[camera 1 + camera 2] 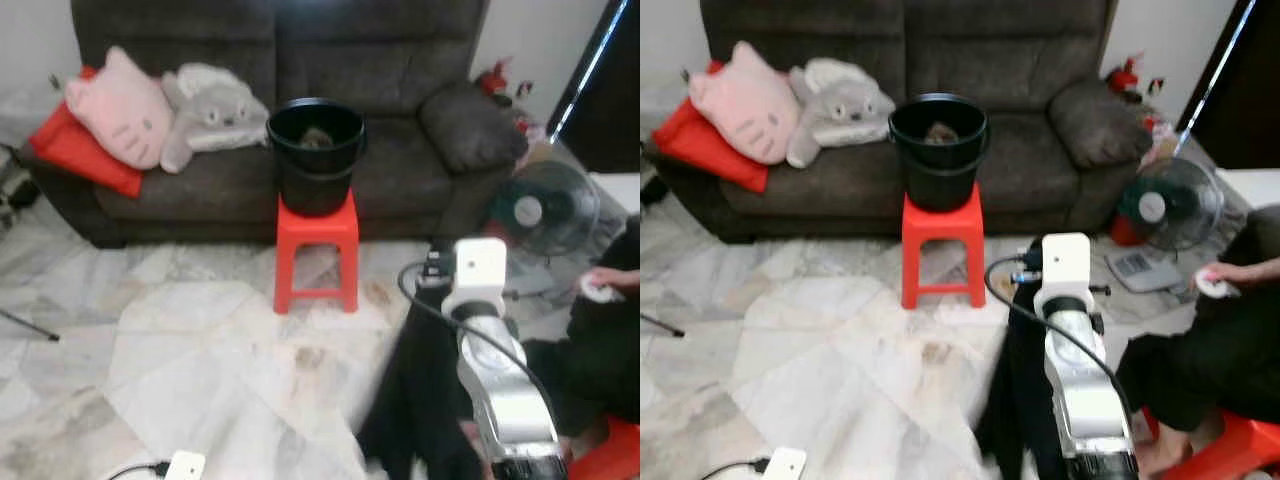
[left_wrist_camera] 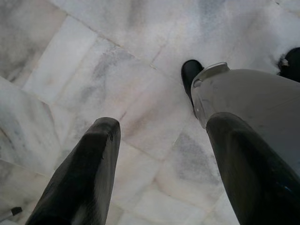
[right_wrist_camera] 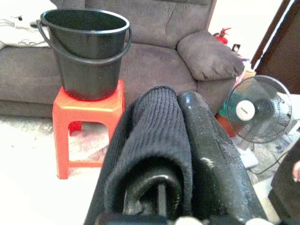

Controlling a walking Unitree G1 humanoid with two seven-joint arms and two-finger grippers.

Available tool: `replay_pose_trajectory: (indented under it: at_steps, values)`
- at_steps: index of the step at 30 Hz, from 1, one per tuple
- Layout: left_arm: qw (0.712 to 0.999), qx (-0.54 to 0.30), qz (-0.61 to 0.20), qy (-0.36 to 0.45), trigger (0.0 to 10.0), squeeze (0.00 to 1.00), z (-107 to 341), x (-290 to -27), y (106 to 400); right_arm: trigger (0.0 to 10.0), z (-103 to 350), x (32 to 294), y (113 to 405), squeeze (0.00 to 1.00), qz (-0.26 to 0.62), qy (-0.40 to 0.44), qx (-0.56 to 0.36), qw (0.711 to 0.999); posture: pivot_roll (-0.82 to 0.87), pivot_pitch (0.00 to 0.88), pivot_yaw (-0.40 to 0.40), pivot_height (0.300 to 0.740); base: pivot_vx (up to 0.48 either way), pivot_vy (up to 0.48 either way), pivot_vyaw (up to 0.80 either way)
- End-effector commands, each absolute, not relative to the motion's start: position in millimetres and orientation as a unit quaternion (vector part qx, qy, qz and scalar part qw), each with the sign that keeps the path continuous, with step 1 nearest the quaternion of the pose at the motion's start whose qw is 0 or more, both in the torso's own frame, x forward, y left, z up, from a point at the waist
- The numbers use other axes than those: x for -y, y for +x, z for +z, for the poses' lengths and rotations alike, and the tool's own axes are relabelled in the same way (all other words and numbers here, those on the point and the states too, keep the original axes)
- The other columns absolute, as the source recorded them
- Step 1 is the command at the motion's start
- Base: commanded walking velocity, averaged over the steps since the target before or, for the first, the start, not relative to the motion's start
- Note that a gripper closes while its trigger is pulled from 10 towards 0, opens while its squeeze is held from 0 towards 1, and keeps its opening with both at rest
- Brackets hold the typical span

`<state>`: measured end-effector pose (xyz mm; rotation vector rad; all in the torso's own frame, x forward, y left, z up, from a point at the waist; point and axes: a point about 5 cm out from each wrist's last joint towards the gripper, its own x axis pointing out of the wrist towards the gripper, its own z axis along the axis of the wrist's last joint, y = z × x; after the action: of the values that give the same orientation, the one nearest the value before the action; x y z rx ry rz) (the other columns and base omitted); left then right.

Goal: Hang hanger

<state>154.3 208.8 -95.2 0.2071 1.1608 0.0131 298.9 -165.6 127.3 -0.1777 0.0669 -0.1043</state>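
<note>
My right gripper (image 3: 177, 104) is raised in front of me, shut on a dark knit garment (image 3: 152, 140) that wraps over one finger and lies against the bare black finger (image 3: 211, 150). The garment (image 1: 420, 400) hangs from the gripper down toward the floor beside the silver right arm (image 1: 500, 380). No hanger can be made out; whether something is inside the cloth I cannot tell. A black bucket (image 1: 316, 150) stands on a red stool (image 1: 316, 250) ahead. My left gripper (image 2: 161, 126) hangs open over the marble floor, holding nothing.
A dark sofa (image 1: 400, 80) behind the stool carries a pink plush (image 1: 120, 110), a grey plush (image 1: 210, 110) and a red cushion (image 1: 80, 150). A floor fan (image 1: 540, 210) and a seated person (image 1: 600, 340) are at the right. The white top of my left arm shows in front of the floor.
</note>
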Motion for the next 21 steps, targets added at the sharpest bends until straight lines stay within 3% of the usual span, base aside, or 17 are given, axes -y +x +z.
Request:
replay_pose_trajectory:
  at_steps: [1,11,21]
  values:
    - [0.83,-0.548,0.005,0.102,10.0,0.0,-95,-210,154,10.0,125,170,302,0.0,-0.053,-0.092,-0.029,0.994,-0.1,0.0,-0.005,0.74,0.0,0.0,0.0]
    - [0.829,-0.55,0.004,0.105,10.0,0.0,-95,-210,155,10.0,27,193,291,0.0,-0.057,-0.015,-0.222,0.973,-0.1,0.0,-0.014,0.74,0.0,0.0,0.0]
    - [0.828,-0.551,0.004,0.107,10.0,0.0,-95,-210,153,10.0,-42,214,239,0.0,-0.102,-0.007,-0.365,0.925,-0.1,0.0,-0.016,0.74,0.0,0.0,0.0]
